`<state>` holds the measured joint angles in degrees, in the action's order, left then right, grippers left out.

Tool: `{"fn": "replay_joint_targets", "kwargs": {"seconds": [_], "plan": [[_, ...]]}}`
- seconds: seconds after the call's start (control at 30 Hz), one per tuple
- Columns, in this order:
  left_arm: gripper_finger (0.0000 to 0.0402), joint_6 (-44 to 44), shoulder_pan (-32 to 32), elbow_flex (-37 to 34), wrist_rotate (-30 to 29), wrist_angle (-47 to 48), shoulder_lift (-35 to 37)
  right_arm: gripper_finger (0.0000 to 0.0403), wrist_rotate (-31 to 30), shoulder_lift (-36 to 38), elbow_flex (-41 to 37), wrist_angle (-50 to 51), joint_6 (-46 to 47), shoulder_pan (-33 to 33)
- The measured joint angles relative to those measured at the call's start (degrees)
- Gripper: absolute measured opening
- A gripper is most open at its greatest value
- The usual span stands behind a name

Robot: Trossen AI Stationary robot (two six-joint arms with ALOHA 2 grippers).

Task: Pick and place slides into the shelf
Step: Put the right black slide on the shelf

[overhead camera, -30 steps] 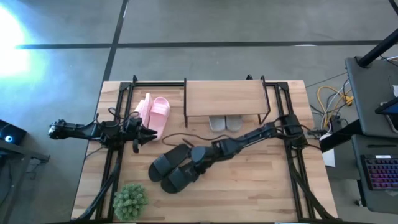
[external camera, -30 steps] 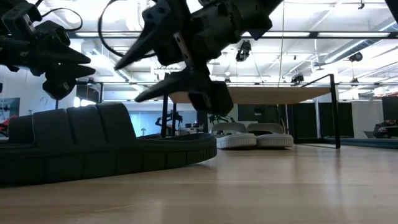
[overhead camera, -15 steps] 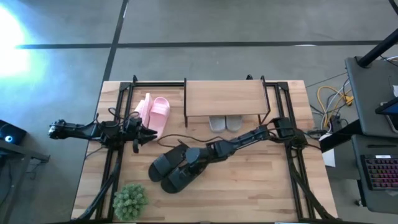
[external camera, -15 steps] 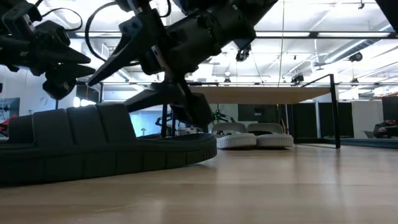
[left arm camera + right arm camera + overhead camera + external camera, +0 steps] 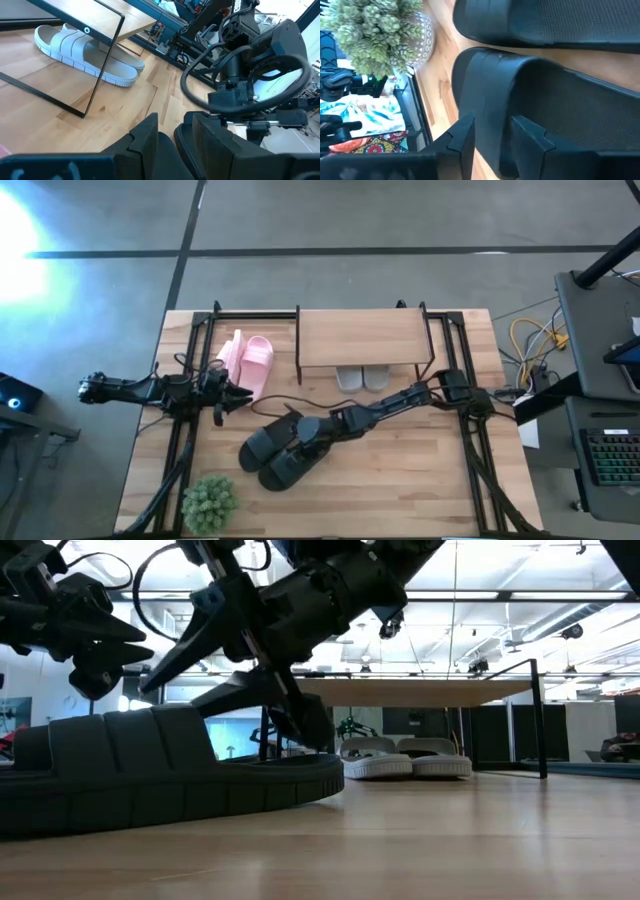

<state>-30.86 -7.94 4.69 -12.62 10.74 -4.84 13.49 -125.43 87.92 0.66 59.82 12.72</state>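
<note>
Item: black slides point(image 5: 283, 452), one pair, lying side by side on the table point(image 5: 420, 490) toward its front-left of centre. Long axis diagonal, running from near the potted plant point(image 5: 209, 502) up toward the shelf point(image 5: 360, 338).

Item: right gripper point(image 5: 308, 436). I have it reached well across the table, over the shelf-side ends of the black pair. In the right wrist view its fingers point(image 5: 462, 134) are nearly closed, and one slide's wide strap sits right ahead of the gap. In the low view the fingers are above the black slide point(image 5: 160, 775). I see nothing held. Whether a finger already touches the rubber, I cannot tell.

Item: left gripper point(image 5: 236, 393). Parked at the table's left, just beside the pink slides point(image 5: 247, 362), clear of the black pair. Its two fingers point(image 5: 147, 135) stand close together with a narrow gap, empty.

Item: light grey slides point(image 5: 361, 377), already tucked under the shelf's wooden top, on the table.

Judgement: the right arm is the nearer one and is lined up for the grasp. The strap runs across the slide, so I read the fingers as needing to straddle the strap or the slide's edge; from there the shelf lies back toward the right arm's base.
</note>
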Motion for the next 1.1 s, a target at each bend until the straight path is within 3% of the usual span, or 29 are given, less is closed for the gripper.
{"fn": "replay_joint_targets", "kwargs": {"seconds": [0.2,0.43,0.7,0.9,1.1], "plan": [[0.0109,0.0,0.0,0.0,0.0,0.0,0.0,0.0078,0.2,0.0,0.0,-0.1,0.0,0.0],[0.0109,0.0,0.0,0.0,0.0,0.1,0.0,0.0017,-1.5,0.0,0.0,-0.1,-2.3,0.0],[0.0109,0.0,0.0,0.0,0.0,0.1,0.0,0.0010,-1.6,1.0,-0.1,0.3,-3.6,0.0],[0.0109,0.0,0.0,0.0,0.0,0.1,0.0,0.0009,-2.4,7.5,0.0,6.3,-7.6,-0.1],[0.0109,0.0,0.0,0.0,0.0,0.0,-0.1,0.0009,-11.7,17.2,-0.1,19.3,-8.9,-0.4]]}}
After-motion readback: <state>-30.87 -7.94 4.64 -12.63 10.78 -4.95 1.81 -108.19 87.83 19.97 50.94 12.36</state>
